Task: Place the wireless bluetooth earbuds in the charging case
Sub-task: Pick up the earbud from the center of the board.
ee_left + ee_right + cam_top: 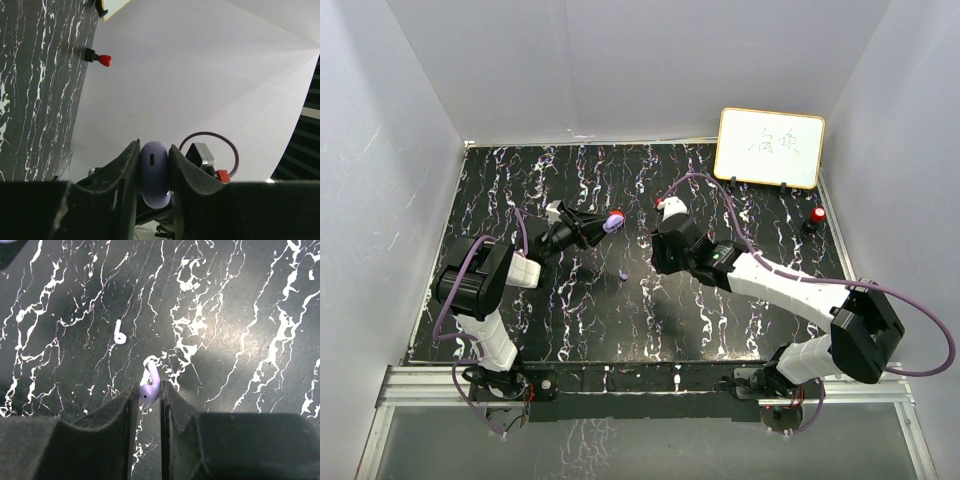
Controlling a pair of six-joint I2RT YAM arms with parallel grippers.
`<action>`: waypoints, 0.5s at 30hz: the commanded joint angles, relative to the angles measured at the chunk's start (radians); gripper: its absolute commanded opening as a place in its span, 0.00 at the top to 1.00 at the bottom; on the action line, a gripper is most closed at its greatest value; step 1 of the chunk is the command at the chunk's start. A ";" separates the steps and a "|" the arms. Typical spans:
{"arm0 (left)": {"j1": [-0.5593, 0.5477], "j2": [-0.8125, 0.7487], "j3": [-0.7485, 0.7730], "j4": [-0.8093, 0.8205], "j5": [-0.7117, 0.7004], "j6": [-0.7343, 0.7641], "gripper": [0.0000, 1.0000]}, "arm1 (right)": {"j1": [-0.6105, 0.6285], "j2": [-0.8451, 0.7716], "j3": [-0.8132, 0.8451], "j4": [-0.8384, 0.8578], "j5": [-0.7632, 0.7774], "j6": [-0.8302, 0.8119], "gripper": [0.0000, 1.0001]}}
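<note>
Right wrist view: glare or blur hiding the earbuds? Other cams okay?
Right wrist: mild bright patch on the table, held earbud and loose earbud both sharp, right gripper dark and soft. Left wrist: white wall bright, purple case clear. Top external: even light, loose earbud just a speck.

Only writing in view: handwritten dark strokes on the small white rectangular board with a pale wooden frame, propped at the far right corner of the black marbled bench. They look like two characters, too faint and small to read. No legible label, brand or number.
</note>
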 commanded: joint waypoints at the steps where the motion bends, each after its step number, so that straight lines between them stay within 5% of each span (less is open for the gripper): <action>1: 0.006 -0.028 0.035 -0.005 0.035 0.049 1.00 | -0.051 -0.042 0.086 -0.008 -0.107 -0.056 0.81; 15: 0.005 -0.041 0.075 -0.096 0.055 0.127 1.00 | -0.175 -0.027 0.151 0.001 -0.441 -0.161 0.82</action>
